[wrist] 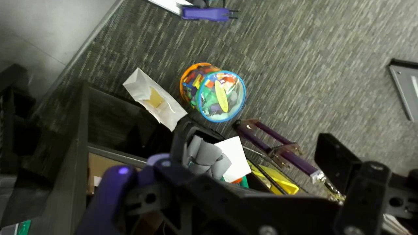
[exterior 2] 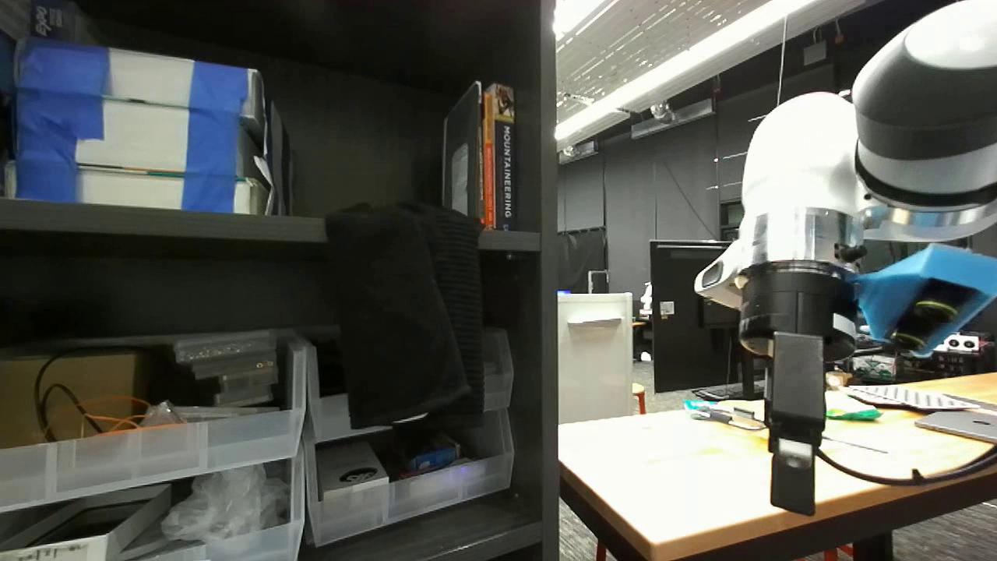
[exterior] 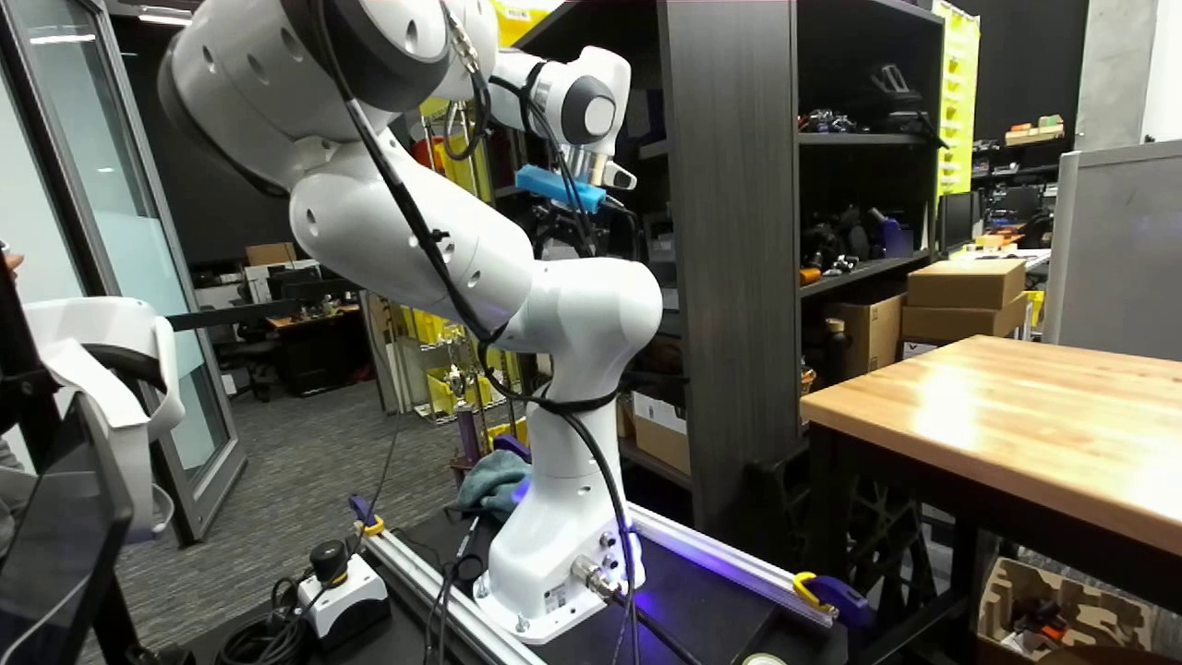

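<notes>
My gripper stands open in the wrist view, its black fingers wide apart with nothing held between them. Seen side-on in an exterior view, the gripper points downward, to the right of a dark shelf unit and apart from it. A black cloth hangs over the edge of a shelf there. Books stand upright above the cloth. In an exterior view the arm partly hides the gripper, which is dark below the blue camera mount.
Clear plastic bins fill the lower shelves, and taped boxes lie higher up. A wooden table stands beside the unit. Below the wrist are a tub of colourful pieces, a paper bag and a purple frame.
</notes>
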Robot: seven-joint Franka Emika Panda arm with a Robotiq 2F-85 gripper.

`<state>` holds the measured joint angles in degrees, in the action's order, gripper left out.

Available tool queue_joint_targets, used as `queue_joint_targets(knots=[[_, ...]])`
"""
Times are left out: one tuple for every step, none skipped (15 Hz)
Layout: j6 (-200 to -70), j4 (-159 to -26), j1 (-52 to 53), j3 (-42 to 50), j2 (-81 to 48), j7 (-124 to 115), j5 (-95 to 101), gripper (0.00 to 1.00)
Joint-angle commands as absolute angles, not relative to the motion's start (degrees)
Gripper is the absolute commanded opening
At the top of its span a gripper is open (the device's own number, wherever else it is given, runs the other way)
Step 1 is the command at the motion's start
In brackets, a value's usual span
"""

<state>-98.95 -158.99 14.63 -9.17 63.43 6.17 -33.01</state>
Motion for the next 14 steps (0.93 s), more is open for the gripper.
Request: queue_joint_targets(knots=[[-105.2, -159.1, 14.8, -12.5, 65.7, 1.4, -40.3, 1.00], [-107.7, -159.0, 14.5, -13.3, 66.1, 0.6, -42.4, 1.00], [-109.9, -158.9, 14.3, -14.2, 66.3, 0.1, -44.1, 1.00], [-112.6, -158.8, 14.1, -15.2, 66.5, -0.2, -45.4, 1.00], [-115.1, -159.7, 14.3, -16.1, 67.4, -0.4, -46.8, 1.00], [-117.0, -159.5, 14.5, -16.7, 67.2, -0.7, -47.6, 1.00], [-118.9, -159.1, 14.5, -17.5, 67.0, -1.1, -48.4, 1.00], [-121.1, -159.2, 14.6, -18.4, 67.3, -1.3, -49.2, 1.00], [-123.4, -159.4, 14.8, -19.1, 67.6, -1.6, -50.1, 1.00], [-125.6, -159.4, 14.9, -19.9, 67.6, -1.8, -50.7, 1.00], [-128.3, -159.5, 15.0, -20.8, 67.8, -2.0, -51.5, 1.00], [-129.3, -159.4, 13.2, -22.7, 68.2, -1.0, -53.8, 1.00], [-131.0, -159.4, 13.1, -23.7, 68.2, -0.9, -54.9, 1.00], [-132.4, -159.3, 12.8, -24.8, 68.2, -0.7, -56.1, 1.00]])
